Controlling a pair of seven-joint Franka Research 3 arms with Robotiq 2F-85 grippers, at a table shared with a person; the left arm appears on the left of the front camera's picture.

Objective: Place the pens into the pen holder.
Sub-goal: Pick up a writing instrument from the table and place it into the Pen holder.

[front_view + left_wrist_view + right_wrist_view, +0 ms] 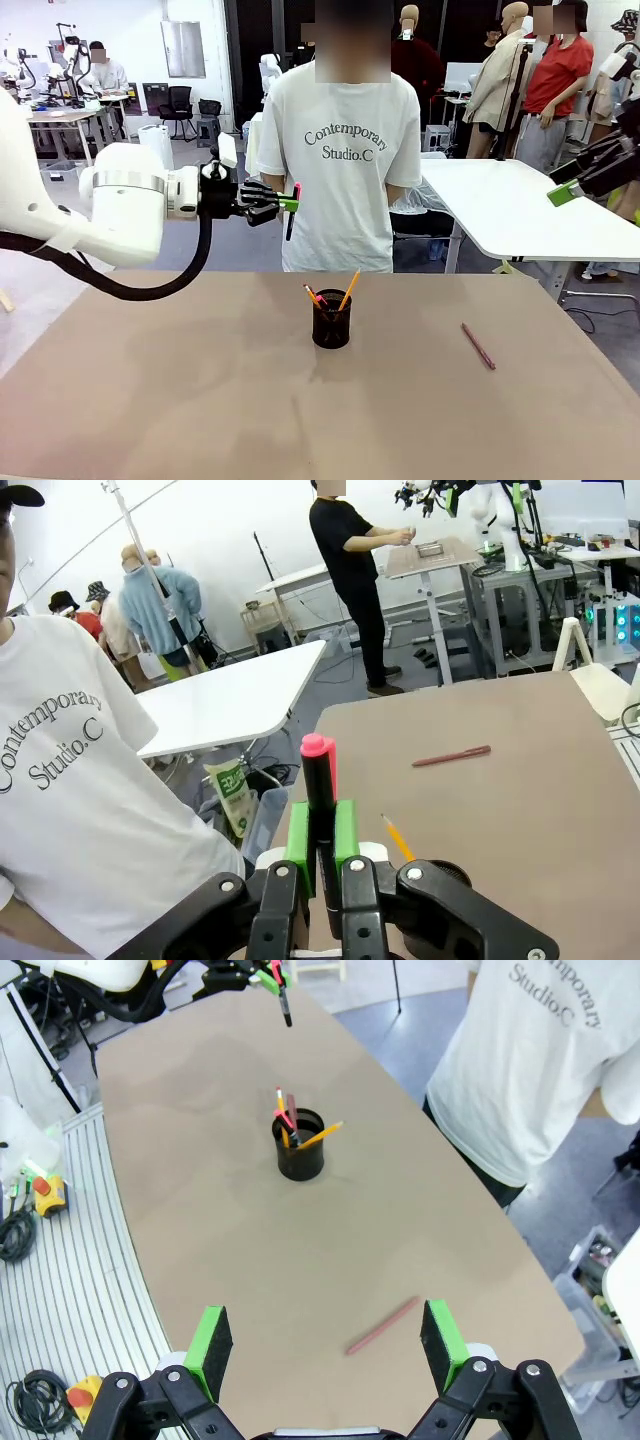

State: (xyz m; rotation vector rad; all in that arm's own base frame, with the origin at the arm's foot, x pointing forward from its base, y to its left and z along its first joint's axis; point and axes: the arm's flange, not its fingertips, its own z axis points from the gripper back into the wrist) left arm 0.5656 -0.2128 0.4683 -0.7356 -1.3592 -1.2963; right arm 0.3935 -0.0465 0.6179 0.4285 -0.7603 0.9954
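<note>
A big brown table (150, 400) is filling the room's middle, and a person (345, 180) in a white shirt is standing at its far side. The left arm (60, 200) is reaching in from the left, high over the table. The left gripper (288, 203) is squeezing a dark pen (290, 222) with a pink cap, and the pen is hanging straight down. It is up in the air, to the left of the pen holder (331, 328). The right gripper (563, 193) is waiting far right with its fingers wide apart, holding nothing. The black pen holder is sitting in the middle of the table. A yellow pen (349, 290) and a pink-tipped pen (313, 295) are standing in it. A reddish-pink pen (478, 346) is lying flat on the table, well to the right of the holder.
</note>
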